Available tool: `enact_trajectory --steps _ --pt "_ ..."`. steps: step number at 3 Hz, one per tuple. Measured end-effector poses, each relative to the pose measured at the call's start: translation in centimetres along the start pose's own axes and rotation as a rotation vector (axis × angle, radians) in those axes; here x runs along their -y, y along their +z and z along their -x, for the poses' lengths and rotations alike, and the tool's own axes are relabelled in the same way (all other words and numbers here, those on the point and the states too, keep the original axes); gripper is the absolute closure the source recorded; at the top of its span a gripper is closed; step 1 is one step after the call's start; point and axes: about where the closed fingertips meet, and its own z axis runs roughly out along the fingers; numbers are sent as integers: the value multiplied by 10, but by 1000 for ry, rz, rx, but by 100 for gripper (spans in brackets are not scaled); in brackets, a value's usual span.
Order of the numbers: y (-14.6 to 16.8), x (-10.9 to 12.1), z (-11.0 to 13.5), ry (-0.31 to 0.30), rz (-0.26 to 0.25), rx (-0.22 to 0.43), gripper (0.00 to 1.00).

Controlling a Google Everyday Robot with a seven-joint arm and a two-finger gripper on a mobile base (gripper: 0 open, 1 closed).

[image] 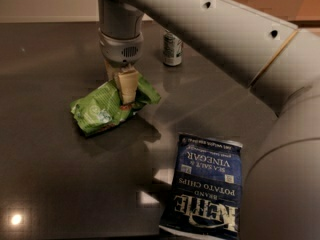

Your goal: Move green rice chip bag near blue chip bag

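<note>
1. Count the items on the dark table (pixel 45 174). You see three: one green rice chip bag (pixel 100 109), one blue chip bag (pixel 207 189) and one drink can (pixel 172 48).

2. Locate the single arm (pixel 210 29). It enters from the right and crosses the top of the view. Its wrist points straight down over the left-centre of the table.

3. Locate the one gripper (pixel 120 89) at the end of that wrist. It sits directly on the upper right part of the green rice chip bag. Two pale fingers (pixel 126 86) show, one in front of the bag and one partly hidden behind it. They are closed in on the crinkled pouch and pinch it between them.

4. Check the green rice chip bag. It lies left of centre, tilted, with its right end raised toward the gripper. A dark shadow spreads on the table below and to its right. You cannot tell whether its lower left edge touches the surface.

5. Check the blue chip bag. It lies flat at the lower right, its white lettering upside down to you. It is well apart from the green rice chip bag, with bare table between them.

6. Check the drink can. It stands upright at the far side, just behind the arm.
</note>
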Motion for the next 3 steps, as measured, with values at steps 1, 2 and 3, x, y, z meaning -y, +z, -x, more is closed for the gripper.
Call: enact_trajectory --steps 1,2,3 --pt "-30 -17 -26 -4 -27 -15 100" --pt "-46 -42 -47 7 -23 -4 100" --pt "-50 -73 -65 43 5 23 100"
